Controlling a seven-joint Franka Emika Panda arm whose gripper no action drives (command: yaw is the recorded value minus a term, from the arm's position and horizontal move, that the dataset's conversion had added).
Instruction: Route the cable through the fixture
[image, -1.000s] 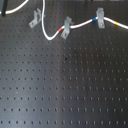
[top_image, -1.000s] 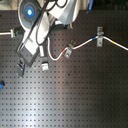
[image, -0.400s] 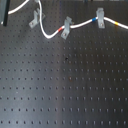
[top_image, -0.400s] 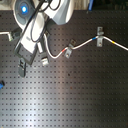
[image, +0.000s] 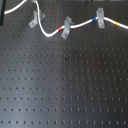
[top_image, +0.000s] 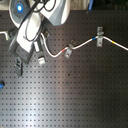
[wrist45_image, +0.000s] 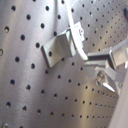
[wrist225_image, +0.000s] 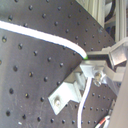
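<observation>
Curving white across the upper part of the first exterior view, the cable (image: 50, 34) shows red, blue and yellow bands. It passes over the tilted pale grey fixture (image: 35, 19) at upper left on the perforated black desk (image: 65, 90). The claw (wrist225_image: 95, 62) pinches the cable.

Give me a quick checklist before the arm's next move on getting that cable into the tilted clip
1. The cable already seated in the red-band clip and the upright clip: ok.
2. Cable inside the fixture: not ok in the first exterior view; it runs past beside it.
3. The gripper has the cable: ok, pinched at the fingertips in the second wrist view.
4. Fixture near the fingertips: ok.
5. Slack available: cannot tell.
</observation>
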